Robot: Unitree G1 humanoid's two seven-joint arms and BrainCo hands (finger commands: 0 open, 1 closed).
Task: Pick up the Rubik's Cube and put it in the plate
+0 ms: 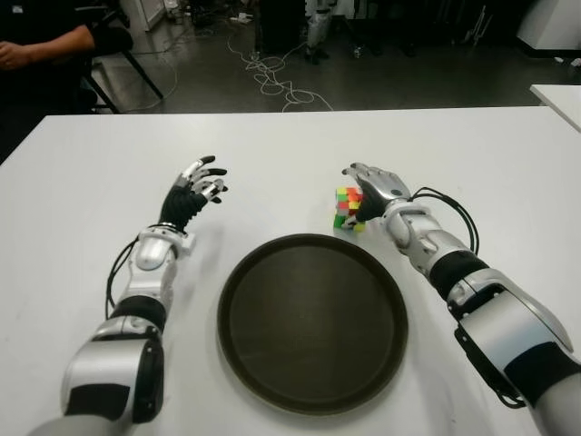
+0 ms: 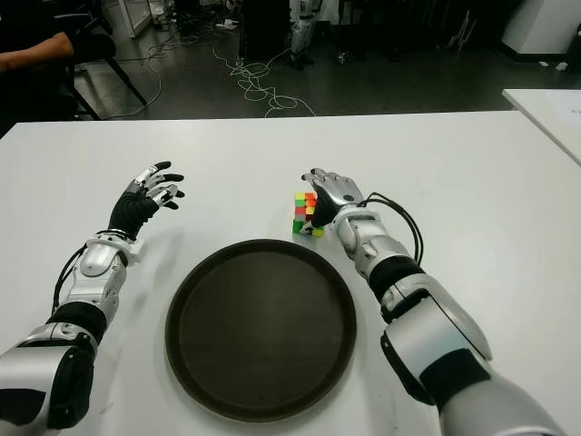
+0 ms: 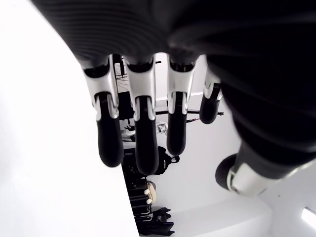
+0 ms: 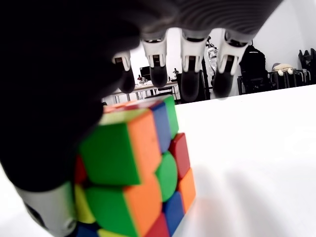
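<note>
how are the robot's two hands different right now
The right hand is over the Rubik's Cube just beyond the plate, fingers extended above it; the left hand shows over bare table, left of the plate, holding nothing. Neither hand grips anything yet.

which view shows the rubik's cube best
The right wrist view: the Rubik's Cube fills the frame, coloured faces plain, standing on the table with the right hand open over it. Both eye views show it small, partly behind that hand. The left wrist view misses it.
</note>
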